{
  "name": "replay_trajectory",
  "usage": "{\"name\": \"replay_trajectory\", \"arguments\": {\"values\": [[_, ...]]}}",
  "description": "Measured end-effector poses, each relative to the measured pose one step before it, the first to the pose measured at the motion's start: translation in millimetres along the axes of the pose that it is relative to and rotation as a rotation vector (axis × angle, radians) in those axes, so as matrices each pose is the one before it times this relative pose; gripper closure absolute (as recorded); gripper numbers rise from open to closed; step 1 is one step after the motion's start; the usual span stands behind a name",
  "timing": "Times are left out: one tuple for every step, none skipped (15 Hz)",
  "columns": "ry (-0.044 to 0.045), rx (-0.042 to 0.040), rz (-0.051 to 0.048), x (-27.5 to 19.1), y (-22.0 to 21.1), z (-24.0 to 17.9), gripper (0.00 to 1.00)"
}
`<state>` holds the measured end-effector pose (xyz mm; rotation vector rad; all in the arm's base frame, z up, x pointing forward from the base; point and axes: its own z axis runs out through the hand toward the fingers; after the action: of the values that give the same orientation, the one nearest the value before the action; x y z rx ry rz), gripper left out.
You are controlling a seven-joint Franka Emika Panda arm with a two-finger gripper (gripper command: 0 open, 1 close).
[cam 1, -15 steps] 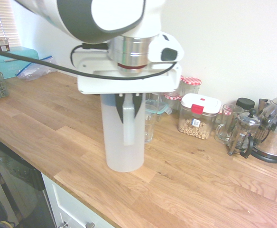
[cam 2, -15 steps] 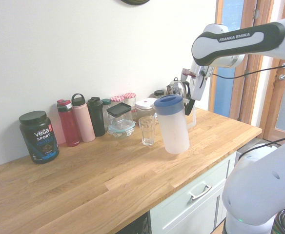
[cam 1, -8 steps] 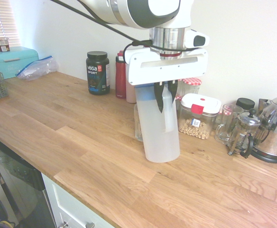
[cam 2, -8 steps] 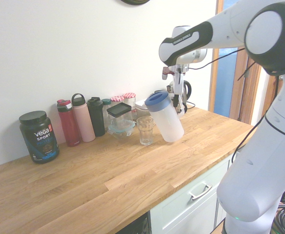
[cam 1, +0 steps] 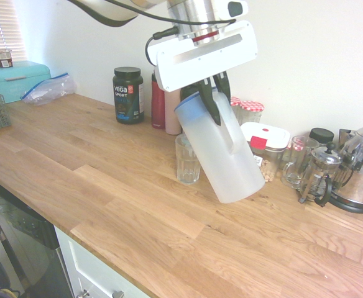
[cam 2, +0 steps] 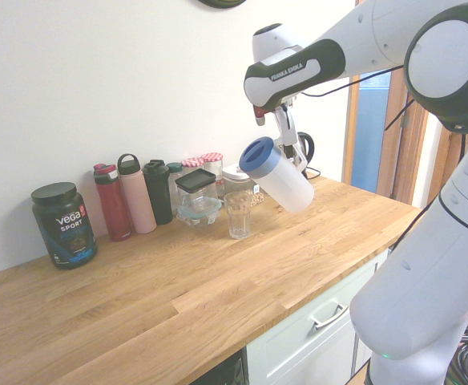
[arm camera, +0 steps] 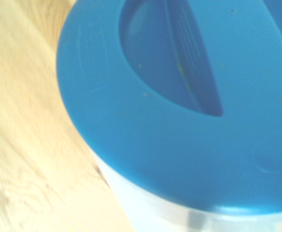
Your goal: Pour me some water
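A translucent white pitcher (cam 1: 228,158) with a blue lid (cam 1: 186,103) hangs tilted above the wooden counter (cam 1: 107,205), its lid end leaning toward a clear drinking glass (cam 1: 188,159). My gripper (cam 1: 214,99) is shut on the pitcher's handle, just behind the lid. The second exterior view shows the pitcher (cam 2: 286,180) raised to the right of the glass (cam 2: 239,214), lid (cam 2: 258,156) pointing left and up, with the gripper (cam 2: 285,152) above it. The blue lid (arm camera: 170,121) fills the wrist view. I cannot make out any water in the pitcher or the glass.
Along the wall stand a black protein tub (cam 1: 128,94), bottles (cam 2: 138,195), lidded jars (cam 1: 251,112), a food box with a red latch (cam 1: 263,146), a French press (cam 1: 318,177) and a kettle (cam 1: 362,167). A teal box (cam 1: 13,79) sits far left.
The pitcher has left the counter, moved toward the glass and tipped further over, lid end lowering toward the glass. The arm has swung back toward the wall.
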<state>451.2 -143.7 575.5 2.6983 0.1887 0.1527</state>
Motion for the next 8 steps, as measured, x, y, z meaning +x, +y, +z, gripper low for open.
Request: {"name": "replay_trajectory", "arguments": {"values": [[-0.01481, -0.04175, -0.01392, 4.57, -13.20, 1.66, 1.00], [-0.01757, -0.04664, -0.00899, 4.15, -11.24, 3.80, 1.00], [-0.02033, -0.04481, -0.00596, 4.27, -8.22, 5.33, 1.00], [-0.01883, -0.03449, -0.00703, 3.87, -4.61, 4.99, 1.00], [-0.01447, -0.02826, -0.01131, 3.28, -3.08, 4.68, 1.00], [-0.01140, -0.02372, -0.01064, 2.33, -2.09, 3.46, 1.00], [-0.00970, -0.02342, -0.00909, 1.20, -1.41, 1.28, 1.00], [-0.00694, -0.02516, -0.00753, 1.34, -1.69, -0.03, 1.00]]}}
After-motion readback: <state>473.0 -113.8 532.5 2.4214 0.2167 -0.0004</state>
